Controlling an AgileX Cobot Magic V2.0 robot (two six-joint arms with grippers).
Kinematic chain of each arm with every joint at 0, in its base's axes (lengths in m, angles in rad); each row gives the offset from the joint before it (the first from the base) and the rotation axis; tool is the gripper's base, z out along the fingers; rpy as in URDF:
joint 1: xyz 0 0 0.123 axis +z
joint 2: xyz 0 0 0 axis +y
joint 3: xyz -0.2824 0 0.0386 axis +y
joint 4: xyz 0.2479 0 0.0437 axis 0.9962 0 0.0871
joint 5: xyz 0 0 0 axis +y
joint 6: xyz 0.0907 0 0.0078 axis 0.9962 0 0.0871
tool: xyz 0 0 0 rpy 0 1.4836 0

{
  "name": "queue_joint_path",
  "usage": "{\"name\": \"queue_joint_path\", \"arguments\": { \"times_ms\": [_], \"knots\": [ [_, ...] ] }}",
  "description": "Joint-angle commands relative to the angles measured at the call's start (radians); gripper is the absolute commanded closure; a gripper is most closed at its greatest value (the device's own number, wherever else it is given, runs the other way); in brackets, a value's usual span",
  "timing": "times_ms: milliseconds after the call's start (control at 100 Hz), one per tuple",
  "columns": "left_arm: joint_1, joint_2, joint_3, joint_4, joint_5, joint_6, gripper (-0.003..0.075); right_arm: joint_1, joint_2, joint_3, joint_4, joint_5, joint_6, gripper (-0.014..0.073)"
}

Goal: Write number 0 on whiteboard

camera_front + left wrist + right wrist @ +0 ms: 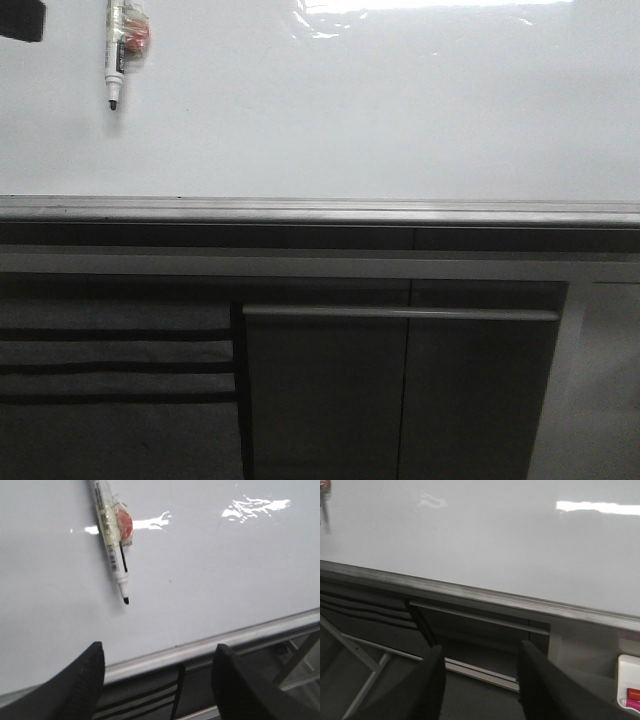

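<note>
The whiteboard (pixel 380 110) is a large glossy white board with a grey metal edge strip (pixel 320 210); it also shows in the left wrist view (pixel 215 580) and the right wrist view (pixel 495 540). No number 0 is visible on it. A marker pen (pixel 116 55) with a black tip and an orange-red blob taped to it rests on the board at the upper left, also in the left wrist view (pixel 112 545). My left gripper (pixel 157 670) is open and empty, short of the marker. My right gripper (pixel 479 680) is open and empty, over the dark cabinet.
Dark grey cabinet panels (pixel 400 390) with a long handle bar (pixel 400 314) sit below the board. A dark object (pixel 20 20) shows at the top left corner of the front view. A white holder with coloured markers (pixel 630 685) shows in the right wrist view.
</note>
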Motion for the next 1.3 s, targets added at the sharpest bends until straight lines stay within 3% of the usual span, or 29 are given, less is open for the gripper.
{"name": "queue_joint_path", "arguments": {
  "times_ms": [0, 160, 310, 610, 700, 1060, 1160, 1290],
  "knots": [
    [0.017, 0.071, -0.105, -0.001, -0.094, -0.009, 0.0292, -0.002, 0.014, -0.032, 0.058, -0.038, -0.043, 0.0292],
    [0.081, 0.231, -0.233, -0.022, -0.074, -0.009, 0.0293, -0.002, 0.014, -0.032, 0.058, -0.035, -0.043, 0.0292],
    [0.083, 0.361, -0.336, -0.014, -0.008, -0.009, 0.0292, -0.002, 0.014, -0.032, 0.058, -0.031, -0.043, 0.0292],
    [0.086, 0.509, -0.458, -0.023, -0.002, -0.009, 0.0298, -0.002, 0.014, -0.032, 0.058, -0.029, -0.043, 0.0292],
    [0.086, 0.526, -0.471, -0.023, -0.004, -0.009, 0.0353, -0.002, 0.014, -0.032, 0.058, -0.029, -0.043, 0.0292],
    [0.091, 0.527, -0.472, -0.017, 0.011, -0.009, 0.0738, -0.002, 0.014, -0.032, 0.058, -0.029, -0.043, 0.0292],
    [0.091, 0.494, -0.472, 0.004, 0.065, -0.009, 0.074, -0.002, 0.014, -0.032, 0.058, -0.023, -0.043, 0.0292],
    [0.084, 0.41, -0.472, 0.091, 0.238, 0.023, 0.074, 0.0, 0.027, -0.034, 0.058, 0.035, -0.045, 0.0292]
  ]
}}
